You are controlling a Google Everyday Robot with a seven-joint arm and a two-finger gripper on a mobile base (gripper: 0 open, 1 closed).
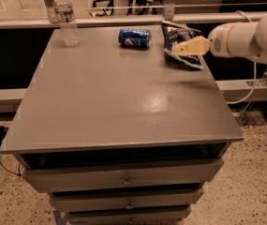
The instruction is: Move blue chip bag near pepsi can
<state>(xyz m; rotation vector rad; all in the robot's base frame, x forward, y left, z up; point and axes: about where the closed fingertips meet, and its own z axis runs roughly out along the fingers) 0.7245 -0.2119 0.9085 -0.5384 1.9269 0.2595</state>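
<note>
**A:** Blue chip bag (176, 33): where is it?

**B:** It lies crumpled on the grey table (123, 107), toward 1 o'clock, close to the far right corner. The pepsi can (134, 37) lies on its side at 12 o'clock. That puts it at 9 o'clock from the bag, near it but not touching.

**A:** And the gripper (177, 48)?

**B:** It is over the middle of the bag, with its cream tip pointing toward 9 o'clock. From this side it reads as one tapering wedge. I cannot tell whether it is open or closed, or whether it pinches the foil or only lies against it.

**A:** The arm (245, 37)?

**B:** It is white and thick and reaches in from 3 o'clock, roughly level, just above the table's right edge.

**A:** Anything else?

**B:** A clear water bottle (66, 20) stands upright at 11 o'clock, well apart from both the bag and the can.
</note>
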